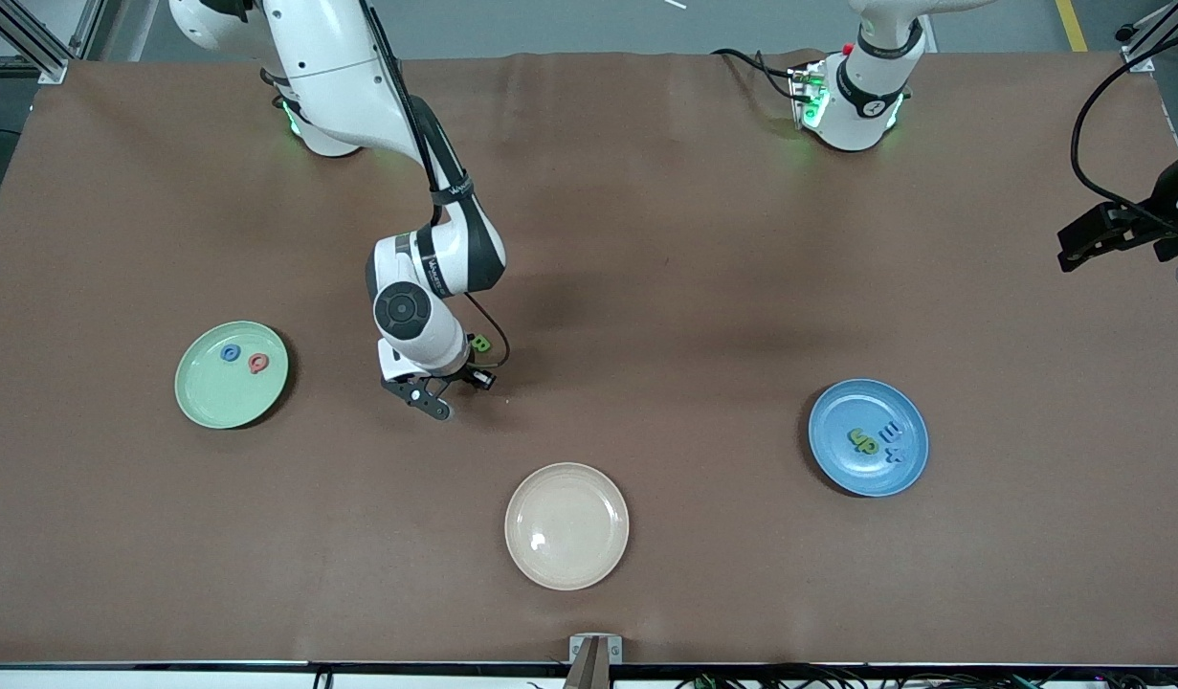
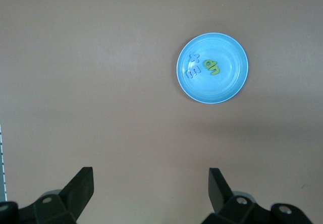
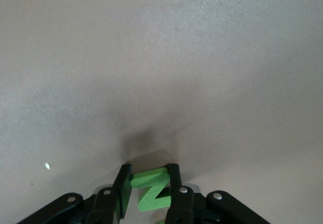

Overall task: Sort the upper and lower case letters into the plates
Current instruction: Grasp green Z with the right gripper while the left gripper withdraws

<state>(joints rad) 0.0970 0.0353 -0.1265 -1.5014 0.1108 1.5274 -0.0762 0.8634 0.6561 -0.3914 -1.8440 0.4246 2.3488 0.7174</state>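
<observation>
Reaching down over the brown table's middle, the right gripper clamps the flat green letter N. Green B lies beside it. The left gripper waits spread apart, high near the table's end edge.

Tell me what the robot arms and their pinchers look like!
Both arms are glossy white with dark grey joints and black cables. The right arm has a round dark cap, and green lights glow at both bases. Right gripper and left gripper have black fingers.
</observation>
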